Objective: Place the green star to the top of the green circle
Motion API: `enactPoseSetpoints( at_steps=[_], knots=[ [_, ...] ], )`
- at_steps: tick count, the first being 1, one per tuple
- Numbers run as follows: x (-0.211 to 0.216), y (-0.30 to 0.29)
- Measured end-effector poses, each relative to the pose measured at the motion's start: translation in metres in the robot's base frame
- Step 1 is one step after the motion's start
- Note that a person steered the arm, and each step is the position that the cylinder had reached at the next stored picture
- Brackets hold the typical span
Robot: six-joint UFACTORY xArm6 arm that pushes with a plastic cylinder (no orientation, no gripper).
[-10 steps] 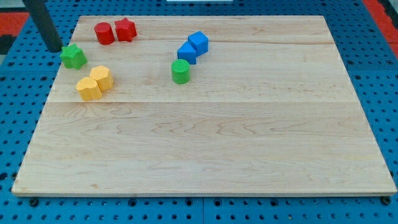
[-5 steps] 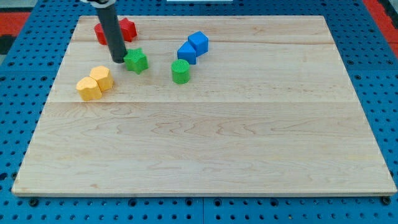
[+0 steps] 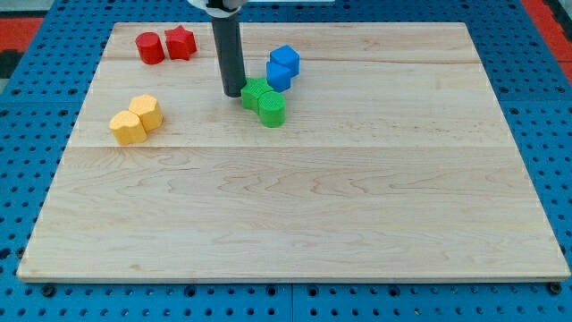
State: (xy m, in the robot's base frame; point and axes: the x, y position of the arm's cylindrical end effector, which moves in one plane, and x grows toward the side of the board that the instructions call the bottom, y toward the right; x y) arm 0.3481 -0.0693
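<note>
The green star (image 3: pixel 254 90) sits near the board's upper middle, pressed against the upper-left side of the green circle (image 3: pixel 273 108). My tip (image 3: pixel 233 92) stands just left of the green star, touching or nearly touching it. The rod rises straight up out of the view's top.
Two blue blocks (image 3: pixel 282 66) sit just above and right of the green pair, the lower one close to the star. A red cylinder (image 3: pixel 149 47) and red star (image 3: pixel 180 42) are at the top left. Two yellow blocks (image 3: pixel 136 119) lie at the left. The wooden board (image 3: pixel 295 206) lies on a blue pegboard.
My tip swept right from the board's left edge, pushing the green star rightward into the green circle. The circle shifted slightly right and down.
</note>
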Motion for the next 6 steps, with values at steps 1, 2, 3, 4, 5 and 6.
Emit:
enactPoseSetpoints(
  at_steps=[1, 2, 3, 4, 5, 6],
  knots=[
    [0.002, 0.000],
    [0.002, 0.020],
    [0.008, 0.047],
    [0.008, 0.063],
    [0.004, 0.060],
    [-0.024, 0.052]
  ],
)
